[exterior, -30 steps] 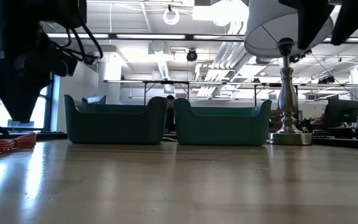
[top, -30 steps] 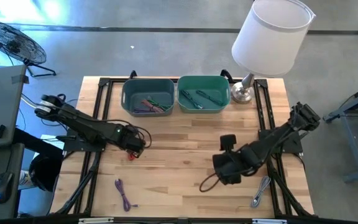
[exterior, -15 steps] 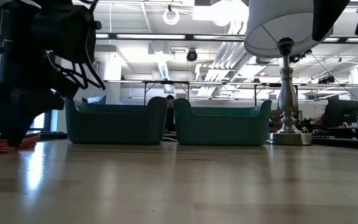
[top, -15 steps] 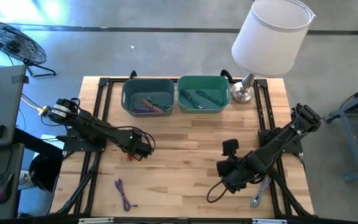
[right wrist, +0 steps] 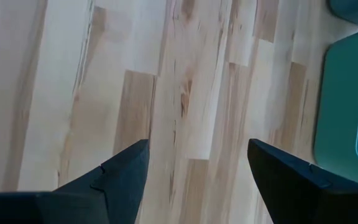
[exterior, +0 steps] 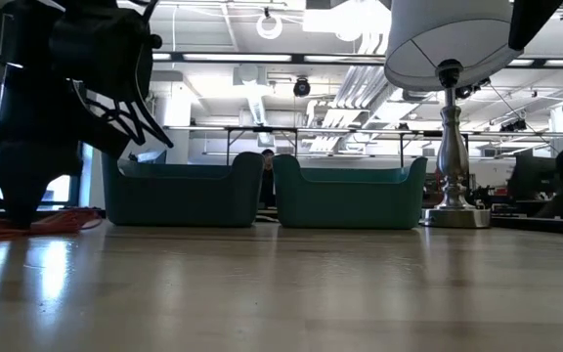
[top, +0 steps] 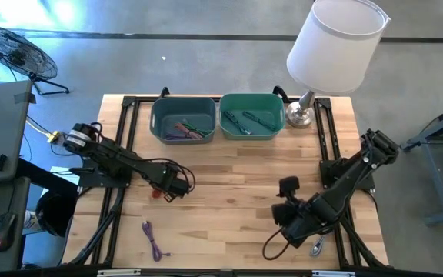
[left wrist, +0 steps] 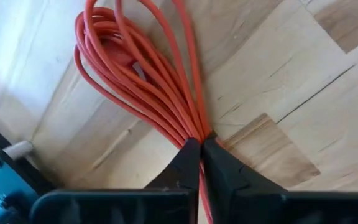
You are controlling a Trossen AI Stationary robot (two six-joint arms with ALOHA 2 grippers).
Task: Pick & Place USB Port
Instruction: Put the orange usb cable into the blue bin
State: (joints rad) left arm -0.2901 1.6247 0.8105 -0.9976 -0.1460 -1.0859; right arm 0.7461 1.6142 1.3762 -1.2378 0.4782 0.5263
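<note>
The orange USB cable lay coiled on the bench's left side, pinched in the left gripper's closed jaws but not yet lifted toward the far bins, while the right gripper hovered wide open, empty, near right.

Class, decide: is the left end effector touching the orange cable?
Touching. The left wrist view shows the left end effector shut on the orange cable, with the bundled strands pinched between its dark fingertips on the wooden table.
</note>
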